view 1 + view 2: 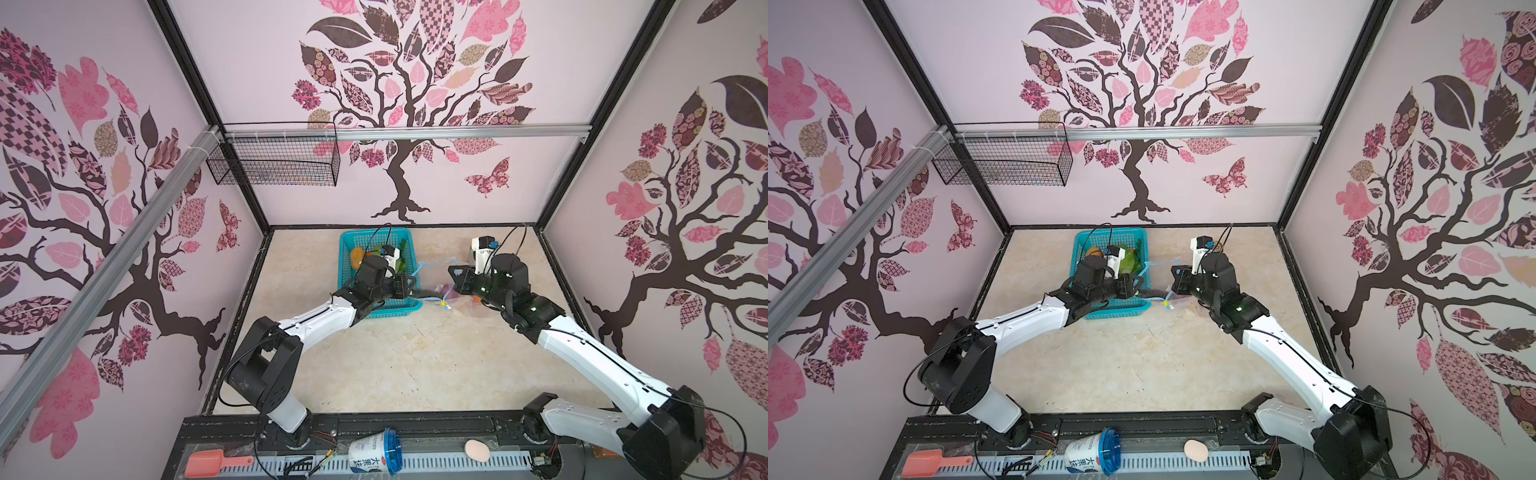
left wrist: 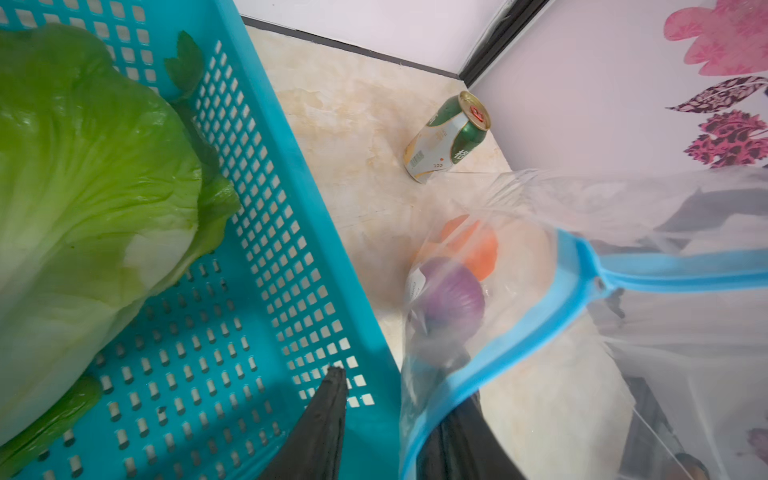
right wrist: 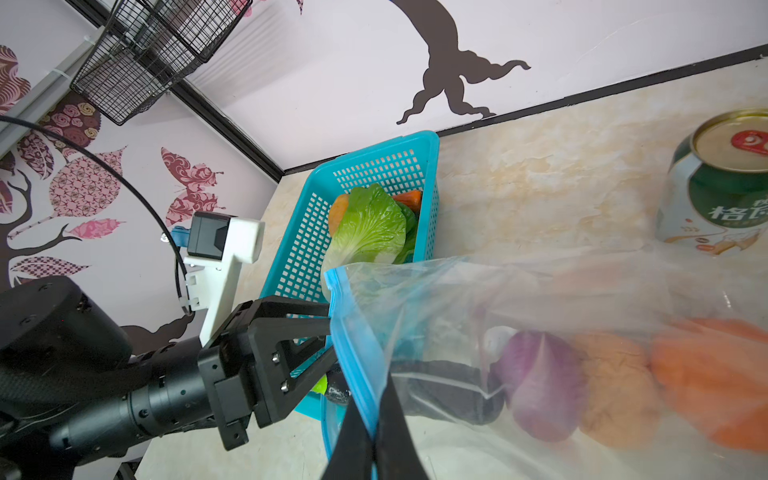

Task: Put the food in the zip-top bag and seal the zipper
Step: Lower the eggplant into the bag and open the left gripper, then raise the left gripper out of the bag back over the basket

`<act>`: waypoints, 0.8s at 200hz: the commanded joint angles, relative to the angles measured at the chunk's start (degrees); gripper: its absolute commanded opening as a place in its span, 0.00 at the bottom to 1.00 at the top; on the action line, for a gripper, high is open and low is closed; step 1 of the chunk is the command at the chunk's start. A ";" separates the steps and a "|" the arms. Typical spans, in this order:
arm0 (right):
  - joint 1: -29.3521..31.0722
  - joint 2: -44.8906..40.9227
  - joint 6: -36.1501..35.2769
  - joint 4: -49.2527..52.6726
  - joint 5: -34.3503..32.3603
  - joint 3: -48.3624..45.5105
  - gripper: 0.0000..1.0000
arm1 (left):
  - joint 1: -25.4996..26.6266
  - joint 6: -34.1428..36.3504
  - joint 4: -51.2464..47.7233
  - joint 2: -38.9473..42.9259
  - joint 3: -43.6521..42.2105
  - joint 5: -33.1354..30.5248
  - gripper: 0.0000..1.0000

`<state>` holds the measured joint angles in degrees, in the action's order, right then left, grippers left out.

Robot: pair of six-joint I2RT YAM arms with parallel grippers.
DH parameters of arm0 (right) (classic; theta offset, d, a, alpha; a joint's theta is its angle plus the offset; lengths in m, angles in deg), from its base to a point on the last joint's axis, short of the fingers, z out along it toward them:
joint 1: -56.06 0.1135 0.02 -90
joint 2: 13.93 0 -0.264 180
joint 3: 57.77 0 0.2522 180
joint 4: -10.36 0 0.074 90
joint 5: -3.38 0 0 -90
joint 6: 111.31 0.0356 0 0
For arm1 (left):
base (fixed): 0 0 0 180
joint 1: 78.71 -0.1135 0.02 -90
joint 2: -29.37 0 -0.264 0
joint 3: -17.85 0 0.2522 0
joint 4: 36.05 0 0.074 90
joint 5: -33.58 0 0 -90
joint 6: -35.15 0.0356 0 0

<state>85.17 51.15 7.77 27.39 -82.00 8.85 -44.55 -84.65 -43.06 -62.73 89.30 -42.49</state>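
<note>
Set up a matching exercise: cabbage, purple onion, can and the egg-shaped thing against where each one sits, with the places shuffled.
Things:
1. cabbage
2. onion
3. can
4. egg-shaped thing

Places:
A. on the front ledge
B. inside the bag
C. on the table, outside bag and basket
D. in the basket

Pairs: 1-D, 2-B, 3-C, 4-A
</note>
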 commanded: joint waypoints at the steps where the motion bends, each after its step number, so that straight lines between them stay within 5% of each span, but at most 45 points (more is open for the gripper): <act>1: -0.32 -1.45 -1.20 -0.08 0.72 -0.25 0.00 | -0.02 0.19 1.34 0.25 3.40 3.46 0.33; 48: -0.33 -1.64 -3.12 1.80 1.13 -0.04 0.00 | 0.03 -0.87 -0.05 1.77 5.63 8.64 0.20; 80: -0.28 -1.80 -3.42 2.51 1.35 -0.02 0.00 | 0.04 -0.75 -2.14 2.86 6.63 9.55 0.00; 160: -0.27 -4.84 -5.53 7.35 2.19 4.49 0.00 | -0.02 -2.45 -11.31 8.19 12.66 9.28 0.00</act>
<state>85.12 49.07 4.23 31.23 -80.73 9.14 -44.55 -85.98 -51.48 -58.40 96.32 -34.38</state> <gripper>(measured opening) 0.047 0.050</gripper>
